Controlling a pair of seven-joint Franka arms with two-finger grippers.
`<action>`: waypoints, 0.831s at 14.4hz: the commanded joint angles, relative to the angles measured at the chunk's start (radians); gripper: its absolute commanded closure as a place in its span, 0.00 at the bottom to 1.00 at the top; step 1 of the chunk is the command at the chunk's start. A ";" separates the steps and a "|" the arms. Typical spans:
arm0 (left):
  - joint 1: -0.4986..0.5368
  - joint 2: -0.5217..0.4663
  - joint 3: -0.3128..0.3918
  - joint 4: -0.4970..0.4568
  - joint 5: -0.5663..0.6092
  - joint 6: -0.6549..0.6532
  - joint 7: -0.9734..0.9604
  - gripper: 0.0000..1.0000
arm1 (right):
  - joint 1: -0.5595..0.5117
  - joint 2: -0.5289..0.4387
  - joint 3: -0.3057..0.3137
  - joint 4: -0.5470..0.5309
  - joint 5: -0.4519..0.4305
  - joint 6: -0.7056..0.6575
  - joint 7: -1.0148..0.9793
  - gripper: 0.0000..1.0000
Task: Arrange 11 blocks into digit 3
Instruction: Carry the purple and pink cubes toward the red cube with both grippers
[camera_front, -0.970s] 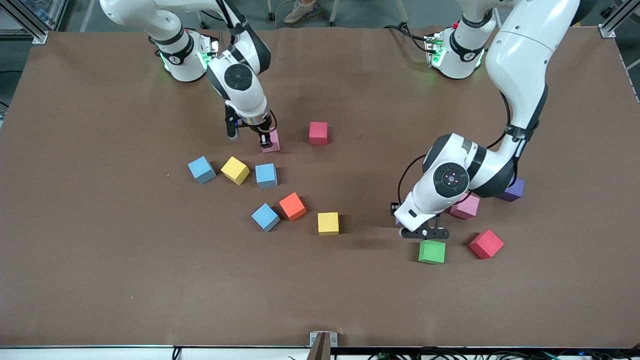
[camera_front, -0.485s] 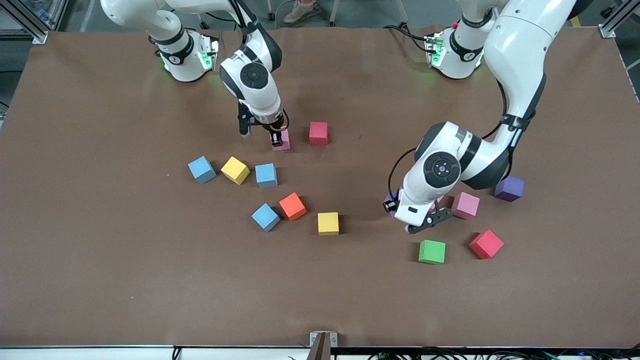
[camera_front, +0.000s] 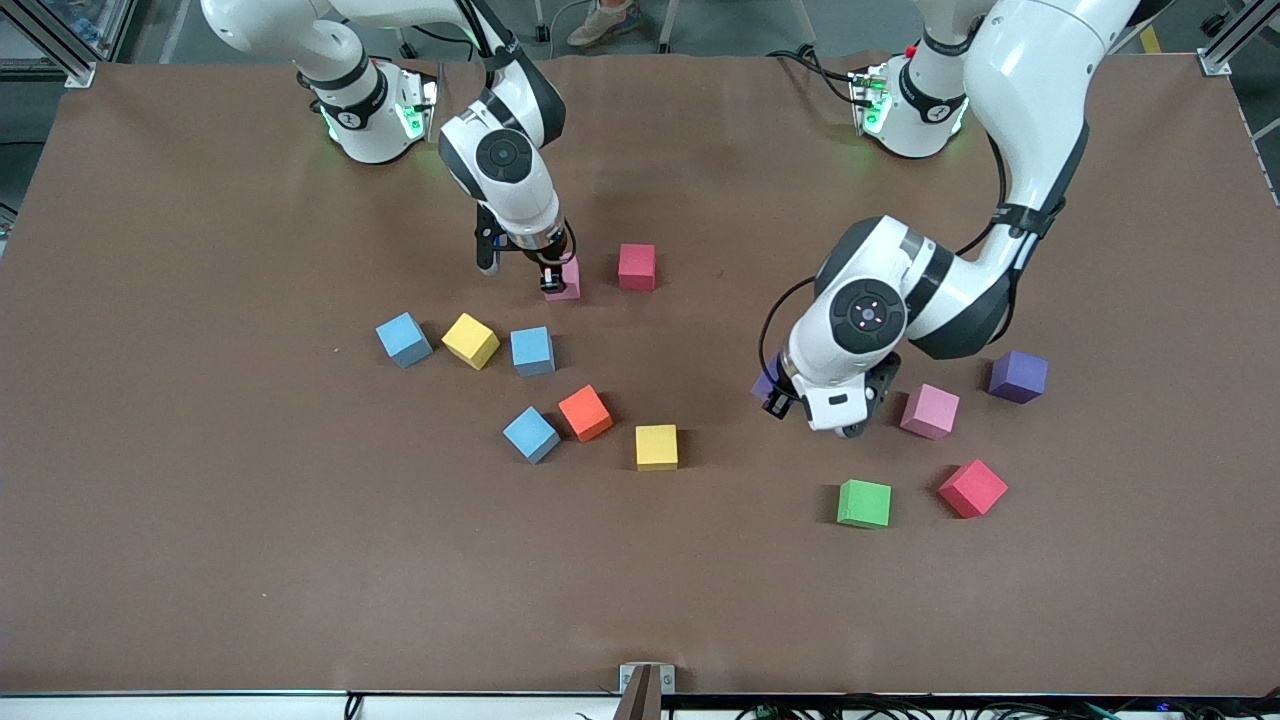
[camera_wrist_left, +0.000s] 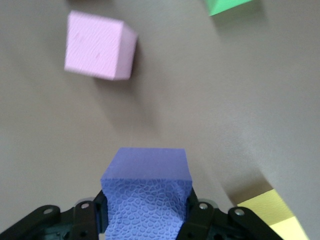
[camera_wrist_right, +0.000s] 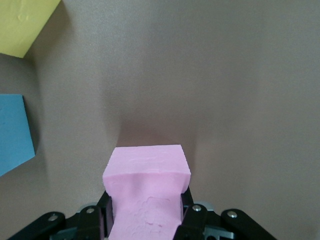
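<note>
Overhead, the right claw grips a pink block beside the red block on the worktop; the left claw carries a purple block, seemingly lifted, over bare worktop near another pink block. Left wrist: fingers clamp the purple cube. Right wrist: the pink cube is pinched, its lower edge probably touching the worktop
</note>
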 joint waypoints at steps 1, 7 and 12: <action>0.000 -0.023 -0.024 -0.045 -0.019 -0.010 -0.194 0.66 | 0.028 0.034 0.000 0.012 0.025 0.011 0.029 1.00; 0.008 -0.098 -0.081 -0.181 -0.019 0.033 -0.538 0.66 | 0.074 0.034 0.000 0.022 0.031 0.075 0.066 1.00; 0.013 -0.158 -0.130 -0.356 -0.042 0.180 -0.736 0.66 | 0.101 0.075 -0.001 0.094 0.031 0.062 0.122 1.00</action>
